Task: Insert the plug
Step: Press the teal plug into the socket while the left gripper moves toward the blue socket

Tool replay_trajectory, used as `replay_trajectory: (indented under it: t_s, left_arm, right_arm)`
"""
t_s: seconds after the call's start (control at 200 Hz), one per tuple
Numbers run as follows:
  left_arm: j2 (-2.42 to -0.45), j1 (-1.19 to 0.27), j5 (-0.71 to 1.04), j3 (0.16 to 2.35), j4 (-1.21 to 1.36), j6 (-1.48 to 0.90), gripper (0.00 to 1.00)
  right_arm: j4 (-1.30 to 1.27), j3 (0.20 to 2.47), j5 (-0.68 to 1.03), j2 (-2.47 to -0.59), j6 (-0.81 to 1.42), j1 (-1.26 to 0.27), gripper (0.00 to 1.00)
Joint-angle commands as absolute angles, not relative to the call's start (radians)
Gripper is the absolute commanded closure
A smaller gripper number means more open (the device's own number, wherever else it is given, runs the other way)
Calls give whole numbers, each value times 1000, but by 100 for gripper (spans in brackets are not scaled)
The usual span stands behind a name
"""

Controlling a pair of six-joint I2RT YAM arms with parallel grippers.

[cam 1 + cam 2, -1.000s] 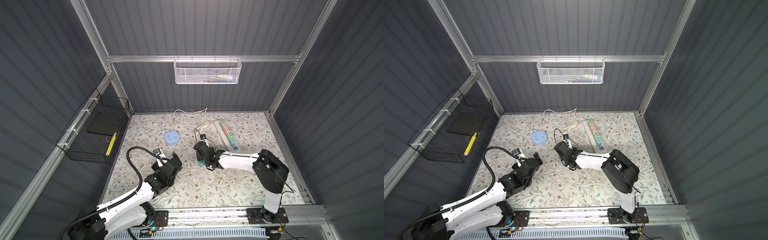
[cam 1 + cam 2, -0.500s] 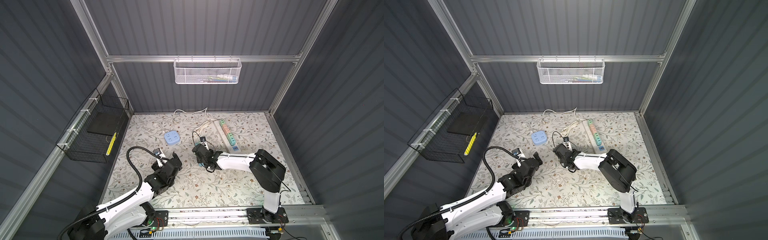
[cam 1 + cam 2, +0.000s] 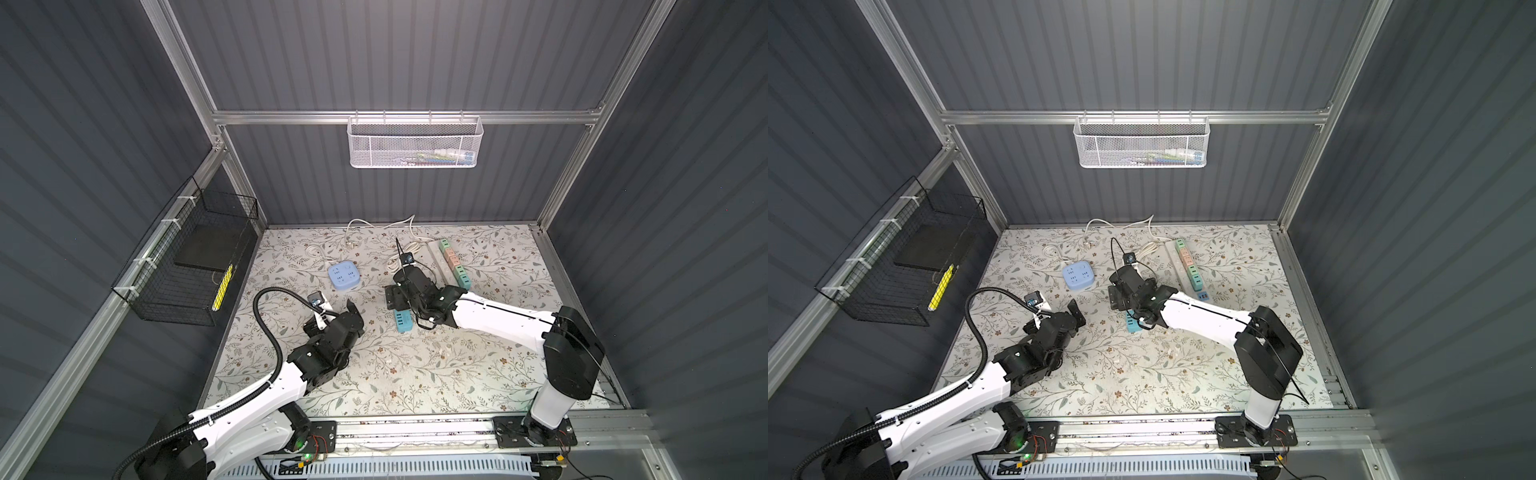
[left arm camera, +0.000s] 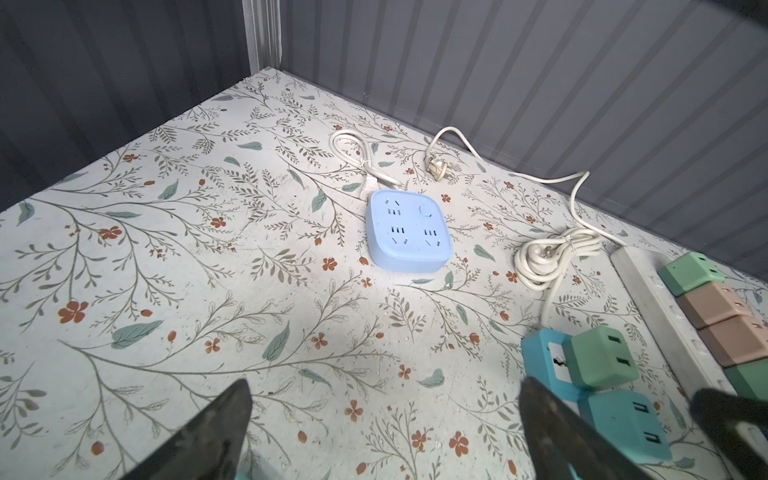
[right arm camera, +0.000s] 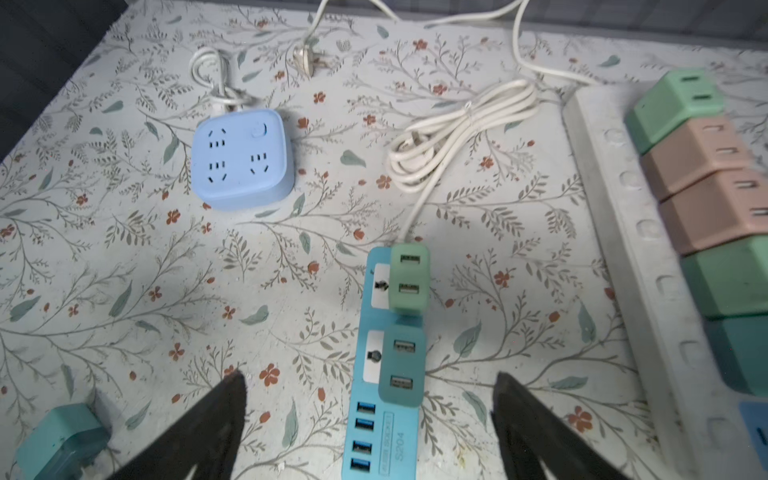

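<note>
A teal power strip (image 5: 386, 432) lies flat in the middle of the mat, seen in both top views (image 3: 404, 323) (image 3: 1133, 325). Two cube plugs sit in its sockets: a green plug (image 5: 409, 276) at the cable end and a teal plug (image 5: 402, 365) beside it. My right gripper (image 5: 370, 386) stands open over the strip's USB end, a finger on each side, touching nothing. My left gripper (image 4: 384, 386) is open over bare mat to the left of the strip (image 4: 540, 349), holding nothing.
A light blue square socket block (image 3: 343, 276) lies behind the left gripper. A white rail with coloured cube plugs (image 3: 451, 264) runs along the back right. White cables (image 5: 457, 124) are coiled behind the strip. A loose teal cube (image 5: 62, 440) lies by the left gripper.
My right gripper has gone from shut to open above the strip and has risen. The left arm has not moved.
</note>
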State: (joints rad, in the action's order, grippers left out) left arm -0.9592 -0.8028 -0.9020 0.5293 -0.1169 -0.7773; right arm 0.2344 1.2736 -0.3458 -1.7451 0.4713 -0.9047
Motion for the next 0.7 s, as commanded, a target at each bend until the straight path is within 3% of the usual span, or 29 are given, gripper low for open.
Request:
replay_trajectory:
  t_s: [0.0,0.085,0.355,0.695]
  left_arm:
    - [-957,-795,-930,575,-129,-728,0]
    - [-972,-795,-926,590,-129,-720,0]
    - [-1014,-793,-910,626,-137,-716,0]
    - [-1051,-794,-906,659,-144,-714,0]
  right_arm:
    - [295,1255,-286,-1788,487,-905,2]
    - [283,1233,-270,-1819,493,-905,1]
    - [251,1202,-245,-1915,497,-906,16]
    - [192,1162,-253,-1922,417,-889,43]
